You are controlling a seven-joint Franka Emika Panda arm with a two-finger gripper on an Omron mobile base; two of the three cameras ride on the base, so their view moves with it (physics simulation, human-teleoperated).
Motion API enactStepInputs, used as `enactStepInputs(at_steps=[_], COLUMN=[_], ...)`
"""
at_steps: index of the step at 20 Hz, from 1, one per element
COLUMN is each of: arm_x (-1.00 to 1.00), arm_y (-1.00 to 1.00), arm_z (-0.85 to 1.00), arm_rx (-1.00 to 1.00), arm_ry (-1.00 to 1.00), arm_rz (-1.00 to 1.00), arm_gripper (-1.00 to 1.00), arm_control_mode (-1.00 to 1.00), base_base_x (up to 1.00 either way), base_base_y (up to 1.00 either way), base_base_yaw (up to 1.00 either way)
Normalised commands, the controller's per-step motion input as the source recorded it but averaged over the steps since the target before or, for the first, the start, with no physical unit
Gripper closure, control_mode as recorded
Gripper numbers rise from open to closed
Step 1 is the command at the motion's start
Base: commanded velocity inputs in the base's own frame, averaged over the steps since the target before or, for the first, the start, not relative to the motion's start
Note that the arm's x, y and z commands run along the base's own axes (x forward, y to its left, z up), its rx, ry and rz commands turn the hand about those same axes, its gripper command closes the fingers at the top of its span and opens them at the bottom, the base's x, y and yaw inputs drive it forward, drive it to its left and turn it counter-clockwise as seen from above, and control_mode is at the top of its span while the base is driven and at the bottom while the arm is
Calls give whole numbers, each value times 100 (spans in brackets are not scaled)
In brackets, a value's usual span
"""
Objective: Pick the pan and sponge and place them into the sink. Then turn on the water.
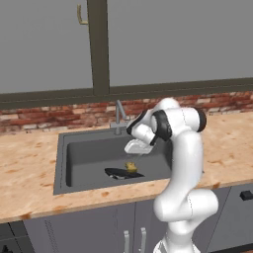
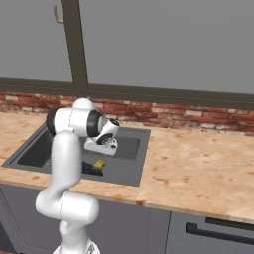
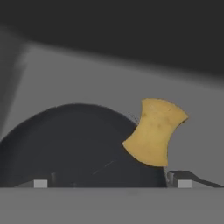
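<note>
Gripper point(image 1: 134, 147) hanging over the sink point(image 1: 79, 163), jaws spread wide, nothing between them. Right beneath it, looking down along the fingers, there's the pan point(image 3: 74, 144), a broad black disc lying flat on the basin floor. And the sponge point(image 3: 155, 131) sits at the pan's rim, just off to the right-hand finger's side in the hand view, apparently resting partly on the pan's edge and partly on the sink floor, though whether it touches the pan I can't say for sure. From the left base camera both pieces lie low and a touch forward of the gripper, sponge perched at the back edge of the pan. So both are in the sink, and I'd call the placing part done.

Now, further out: the faucet point(image 1: 118, 116) stands at the sink's far rim, up and beyond the gripper, a shade to its left. No stream from the spout. That's the relation that matters, I reckon: the tap lies behind and above the open hand, with the brick wall point(image 1: 49, 116) close behind it.
</note>
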Motion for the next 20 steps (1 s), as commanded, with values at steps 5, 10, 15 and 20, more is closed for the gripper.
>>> enactStepInputs(at_steps=[5, 10, 15, 20], arm_x=[-13, -6, -7, -9], arm_y=[-10, -12, -13, -8], arm_z=[36, 34, 35, 34], arm_rx=[1, 3, 4, 4], arm_ry=[-14, -15, -14, -15], arm_rz=[11, 12, 12, 11], arm_gripper=[-100, -100, -100, -100], arm_control_mode=[-100, -100, -100, -100], base_base_x=[0, 0, 0, 0], base_base_y=[0, 0, 0, 0], base_base_yaw=[0, 0, 0, 0])
